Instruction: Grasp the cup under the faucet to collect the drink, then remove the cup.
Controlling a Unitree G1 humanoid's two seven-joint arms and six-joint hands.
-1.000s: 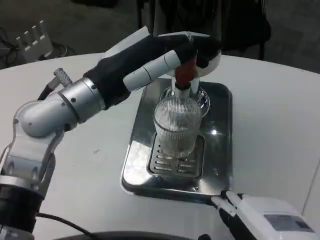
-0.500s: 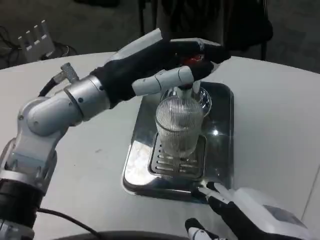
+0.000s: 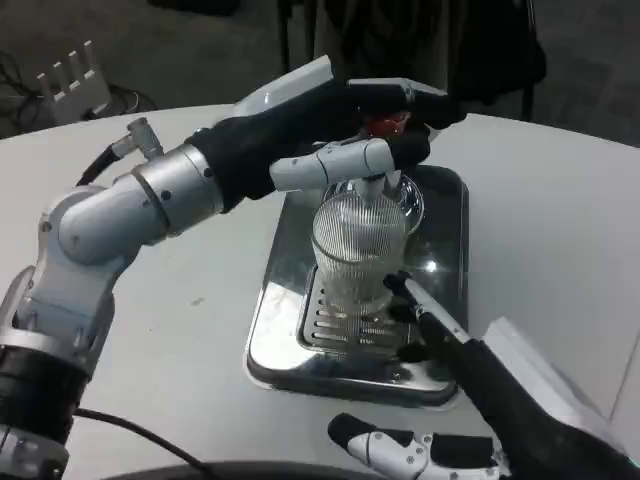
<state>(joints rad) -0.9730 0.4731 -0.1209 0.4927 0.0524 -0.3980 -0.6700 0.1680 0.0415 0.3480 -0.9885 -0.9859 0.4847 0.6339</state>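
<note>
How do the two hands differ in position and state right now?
The left hand sits high at the faucet's red handle, fingers around it; the right hand is low at the tray's near edge, holding nothing. The left hand is above the ribbed cup; the right hand's fingers are spread, reaching toward the cup's base. Both share white-and-black fingers.

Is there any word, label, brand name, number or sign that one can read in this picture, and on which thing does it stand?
None: no text can be read in the head view.
The ribbed glass cup, the steel drip tray and the faucet's red handle carry no visible writing.
The left robot hand and the right robot hand show no legible marking.
</note>
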